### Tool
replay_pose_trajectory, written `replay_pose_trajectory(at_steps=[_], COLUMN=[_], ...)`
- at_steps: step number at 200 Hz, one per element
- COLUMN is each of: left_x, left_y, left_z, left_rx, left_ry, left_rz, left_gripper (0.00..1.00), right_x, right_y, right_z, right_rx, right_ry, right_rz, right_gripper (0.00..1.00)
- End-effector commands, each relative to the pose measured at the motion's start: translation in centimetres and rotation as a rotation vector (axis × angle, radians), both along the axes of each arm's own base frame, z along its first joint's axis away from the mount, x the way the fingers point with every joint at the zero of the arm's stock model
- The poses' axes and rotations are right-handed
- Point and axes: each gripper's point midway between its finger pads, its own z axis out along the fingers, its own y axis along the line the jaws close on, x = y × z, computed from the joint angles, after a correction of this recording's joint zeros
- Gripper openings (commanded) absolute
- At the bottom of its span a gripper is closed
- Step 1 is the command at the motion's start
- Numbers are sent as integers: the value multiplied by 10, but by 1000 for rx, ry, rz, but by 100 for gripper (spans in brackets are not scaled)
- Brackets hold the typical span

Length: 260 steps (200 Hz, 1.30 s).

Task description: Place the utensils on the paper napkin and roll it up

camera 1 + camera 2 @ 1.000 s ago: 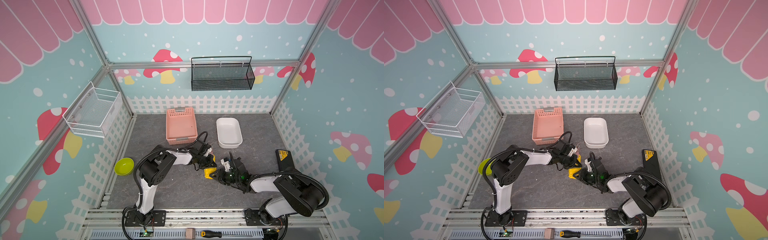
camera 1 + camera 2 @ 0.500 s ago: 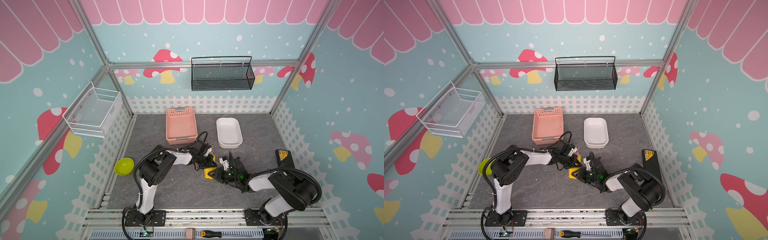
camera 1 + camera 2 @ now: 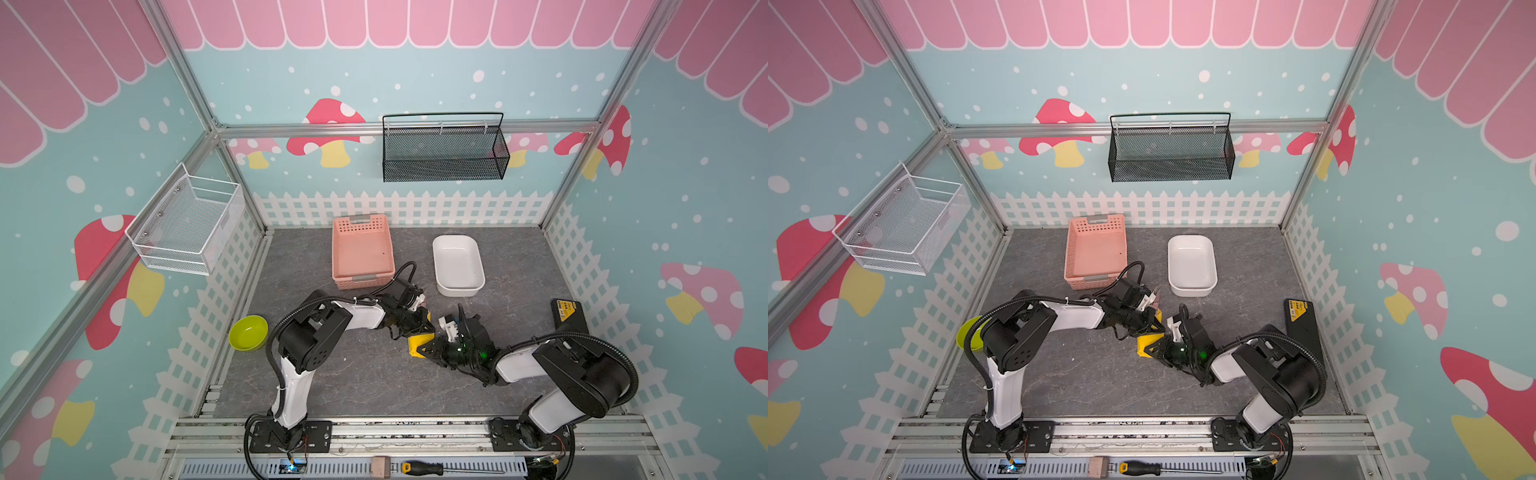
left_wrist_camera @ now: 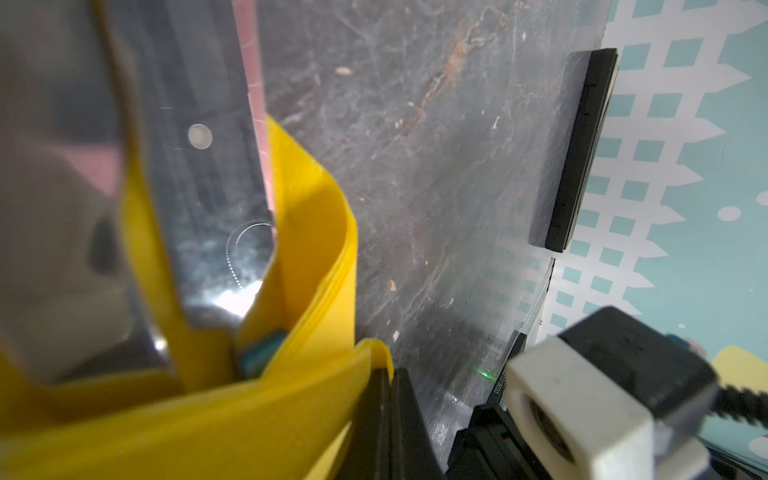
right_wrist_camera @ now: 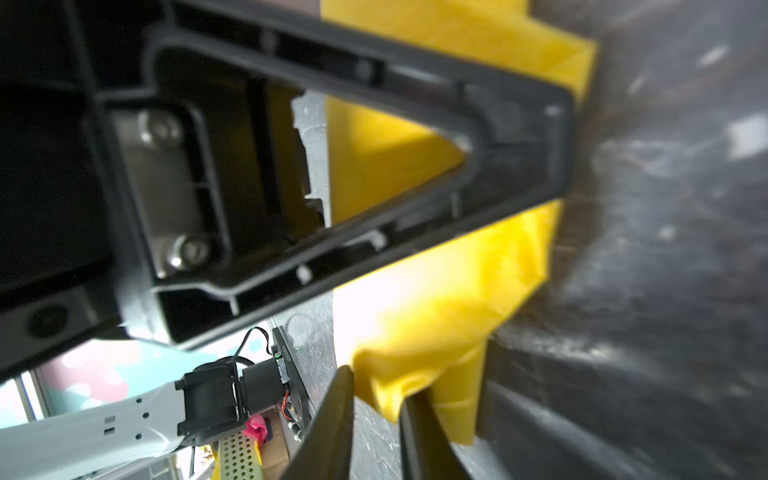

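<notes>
Rolling judged nearly done. Found right claw (image 3: 431,350) narrower than a second earlier, pinching the paper napkin (image 3: 415,344), thin bright-yellow crumpled bundle on the grey stone-veined surface (image 3: 353,374). Found left claw (image 3: 424,329) clenched on its folds. Glimpsed utensils (image 4: 261,353) inside: one teal handle tip, and a long silver one sticking out.

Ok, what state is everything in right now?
paper napkin: rolled into a bundle, held by both grippers.
utensils: wrapped inside; a teal handle tip shows and a long silver utensil sticks out.
left gripper: shut on the paper napkin.
right gripper: jaws pinching a fold of the paper napkin.
pink basket: upright, empty.
white dish: upright, empty.
green bowl: upright, empty.
</notes>
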Motion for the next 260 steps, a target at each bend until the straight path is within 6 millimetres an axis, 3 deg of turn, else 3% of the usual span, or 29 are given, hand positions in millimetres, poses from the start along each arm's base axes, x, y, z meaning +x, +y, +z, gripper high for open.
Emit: replay_pose_trajectory(at_steps=[1,63,91,122,149,215,260], left_x=[7,7,9,10,9,10,10], left_y=[-8,-7,-6,-6,-5,-4,-2], left_z=[18,11,13,14,13,14,14], left_rx=[-17,-19,-23,-30,-30,-33,-35], left_ry=[-42,-29,-34,-31,-28,-28,-29], left_rz=[9,29,37,42,43,43,48], left_gripper=[0,0,0,0,0,0,0], right_x=[-5,-11,-15,-14,-12,4,4], right_y=[-9,-30,-36,-31,-23,-6,-4], right_z=[-8,-1,-3,-3,-1,14,1], right_rx=[-48,-130,-136,-128,-96,-16,-39], right_ry=[23,-4,0,2,0,-42,-11], right_rz=[-14,-58,-73,-51,-32,-31,-15], right_gripper=[27,29,21,6,1,0,0])
